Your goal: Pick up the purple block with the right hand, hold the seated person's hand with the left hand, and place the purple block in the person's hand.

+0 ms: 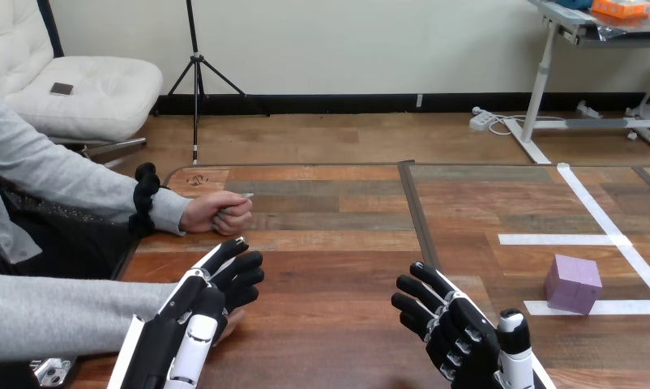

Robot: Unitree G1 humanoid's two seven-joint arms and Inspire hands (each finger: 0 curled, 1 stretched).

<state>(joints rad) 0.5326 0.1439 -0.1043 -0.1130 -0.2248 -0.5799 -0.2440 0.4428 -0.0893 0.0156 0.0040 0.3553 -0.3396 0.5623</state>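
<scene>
The purple block point(573, 284) rests on the table at the right, on a strip of white tape. My right hand point(455, 332) hovers low to the block's left, apart from it, fingers relaxed and holding nothing. My left hand point(204, 304) lies over the person's hand at the view's lower left point(230, 322), of which only a sliver shows under my palm. Its fingers reach forward, loosely bent, and I see none curled round that hand. The person's other hand point(219, 214) is a fist on the table farther back.
White tape lines point(561, 240) mark a box on the table's right part. A dark seam point(419, 215) runs down the table's middle. The person's grey-sleeved forearm point(54, 312) comes in from the left edge beside my left arm.
</scene>
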